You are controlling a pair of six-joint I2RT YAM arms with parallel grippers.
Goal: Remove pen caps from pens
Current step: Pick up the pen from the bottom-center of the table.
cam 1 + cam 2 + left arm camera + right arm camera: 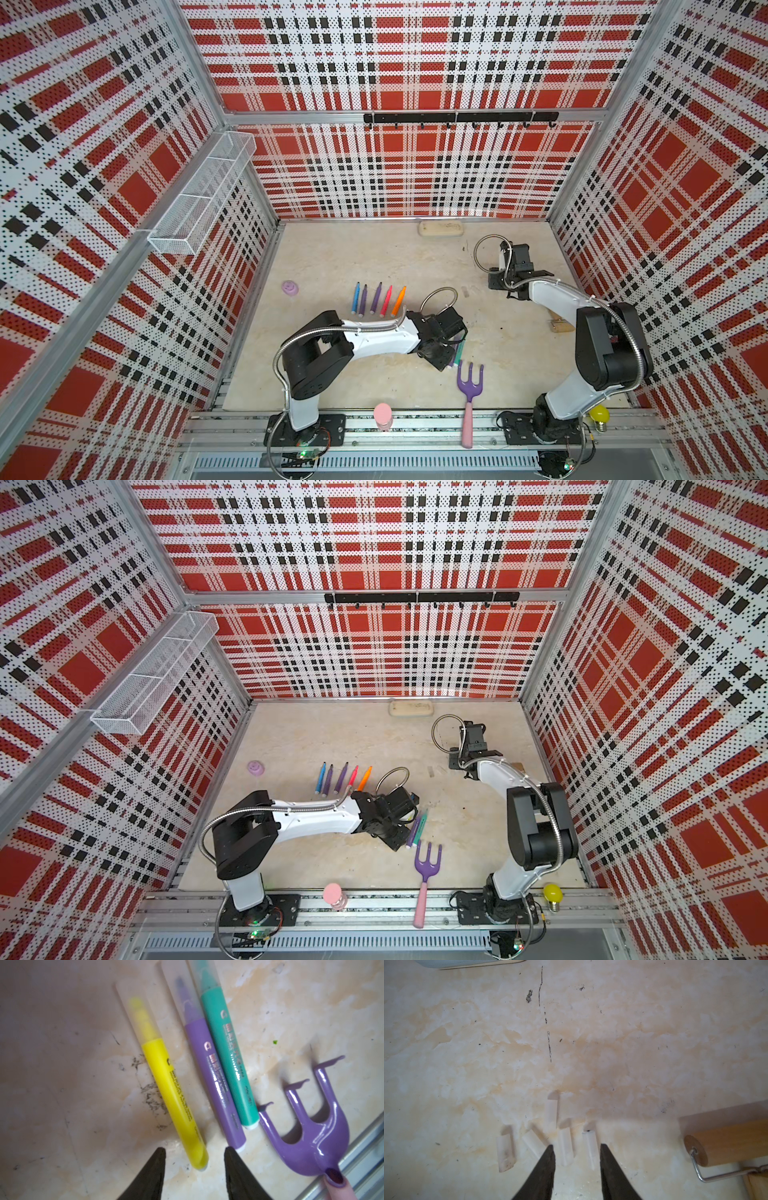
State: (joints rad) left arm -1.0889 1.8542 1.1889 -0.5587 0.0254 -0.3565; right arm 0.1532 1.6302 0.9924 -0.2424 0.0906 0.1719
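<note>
Left gripper straddling yellow pen, wrist-view only

- Pens: eight. Five uncapped pens lie in a row at the centre of both top views. Three capped pens lie across the middle of the left wrist view.
- By colour: three purple, and one each of blue, teal, pink-red, orange and yellow.
- Pen caps: eight. Five loose caps lie at the lower middle of the right wrist view. Three fitted caps sit on the capped pens.
- Garden fork: one.
- Pink bottle: one.
- Yellow bulb: one.
- Lilac round piece: one.
- Wooden roller: one.
- Pale flat block: one.
- Wire basket: one, with three compartments.
- Hook rail: one.
</note>
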